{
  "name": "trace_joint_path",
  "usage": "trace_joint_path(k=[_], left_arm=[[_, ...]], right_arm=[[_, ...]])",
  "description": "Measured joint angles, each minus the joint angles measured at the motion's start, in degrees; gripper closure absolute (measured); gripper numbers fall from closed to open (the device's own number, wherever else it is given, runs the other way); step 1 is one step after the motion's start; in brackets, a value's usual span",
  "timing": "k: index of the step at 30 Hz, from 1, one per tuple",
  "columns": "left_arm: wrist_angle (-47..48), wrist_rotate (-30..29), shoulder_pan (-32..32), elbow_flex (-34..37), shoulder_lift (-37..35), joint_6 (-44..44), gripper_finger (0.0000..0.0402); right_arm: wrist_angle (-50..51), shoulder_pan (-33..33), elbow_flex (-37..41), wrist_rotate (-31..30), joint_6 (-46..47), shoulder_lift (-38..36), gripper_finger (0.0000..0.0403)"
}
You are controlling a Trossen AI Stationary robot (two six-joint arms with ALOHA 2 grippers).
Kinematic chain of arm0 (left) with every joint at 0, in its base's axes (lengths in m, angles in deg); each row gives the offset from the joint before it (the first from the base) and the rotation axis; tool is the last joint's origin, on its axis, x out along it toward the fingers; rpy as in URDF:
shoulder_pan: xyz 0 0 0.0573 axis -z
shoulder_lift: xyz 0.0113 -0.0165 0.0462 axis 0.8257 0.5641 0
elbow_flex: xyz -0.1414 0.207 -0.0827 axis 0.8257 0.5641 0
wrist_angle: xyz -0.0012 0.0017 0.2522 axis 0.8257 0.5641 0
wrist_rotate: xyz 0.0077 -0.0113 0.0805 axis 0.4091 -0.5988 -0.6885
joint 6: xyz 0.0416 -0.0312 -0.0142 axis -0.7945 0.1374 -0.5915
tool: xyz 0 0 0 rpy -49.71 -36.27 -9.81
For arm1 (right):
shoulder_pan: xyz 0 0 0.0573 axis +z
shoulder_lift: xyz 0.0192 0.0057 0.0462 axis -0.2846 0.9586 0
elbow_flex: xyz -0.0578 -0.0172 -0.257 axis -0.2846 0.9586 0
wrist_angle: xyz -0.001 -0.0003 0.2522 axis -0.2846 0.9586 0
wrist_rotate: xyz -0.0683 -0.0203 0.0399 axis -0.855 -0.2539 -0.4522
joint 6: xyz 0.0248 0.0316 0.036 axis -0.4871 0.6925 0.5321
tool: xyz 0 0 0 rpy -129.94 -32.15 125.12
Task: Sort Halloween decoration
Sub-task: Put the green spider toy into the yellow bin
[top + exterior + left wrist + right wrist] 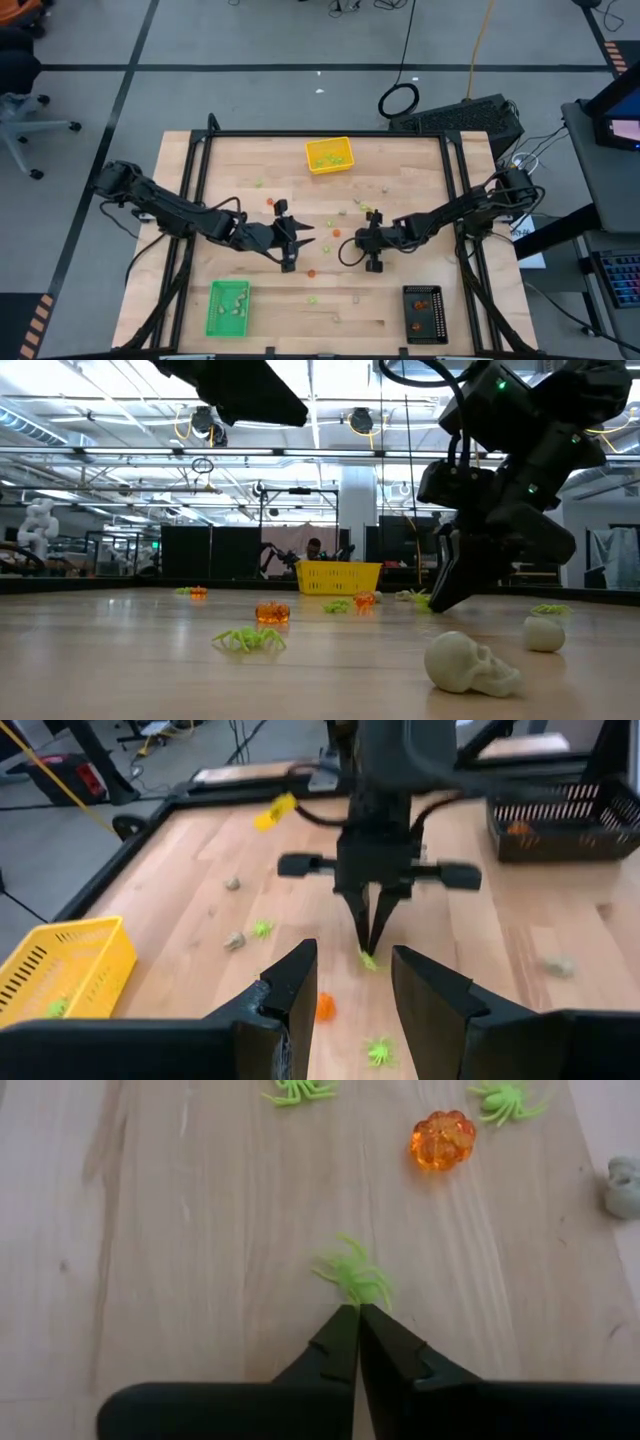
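My right gripper had pinched shut on the green spider, by its body I judged; light, springy legs could slip. Left gripper hung half-open, empty.

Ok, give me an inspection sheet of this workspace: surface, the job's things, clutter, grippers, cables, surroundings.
Surface: wooden table, black frame around it.
Job's things: green spiders, orange pumpkins and pale skulls scattered across the middle; yellow tray at the far edge holds green pieces, green tray holds pale pieces, black tray holds orange ones.
Clutter: nothing seen.
Grippers: right gripper down at the table, shut on a green spider; left gripper open, facing it, holding nothing.
Cables: a black loop and a yellow lead on the floor.
Surroundings: lab floor, office chair, desk beside the table.
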Motion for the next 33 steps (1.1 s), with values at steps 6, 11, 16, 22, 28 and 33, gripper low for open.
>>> trace_joint_path(k=[6, 11, 16, 22, 28, 33], left_arm=[[-0.11, 0.00, 0.02, 0.00, 1.81, 1.48, 0.0269], [-0.20, 0.00, 0.00, 0.00, 2.32, 1.44, 0.0269], [-0.48, 0.00, 0.01, 0.00, 2.34, 0.89, 0.0269], [-0.22, 0.02, 0.37, 0.00, 2.34, -3.08, 0.0269], [0.37, 0.02, 0.76, 0.00, 2.34, -3.34, 0.0269], [0.82, 0.02, 0.76, 0.00, 2.33, -1.38, 0.0269]], right_arm=[[-1.17, 0.17, 0.22, 0.01, -2.22, -2.90, 0.0403], [-2.37, 1.09, 0.15, -1.78, -3.51, -7.07, 0.0403], [-7.29, 3.08, 0.11, -6.47, -3.75, -8.47, 0.0403], [-22.11, 5.62, 1.99, -10.84, -4.37, -6.79, 0.0403], [-38.28, 6.66, 5.51, -15.49, -5.48, -4.98, 0.0403], [-41.48, 6.59, 6.83, -15.23, -8.52, -4.93, 0.0403]])
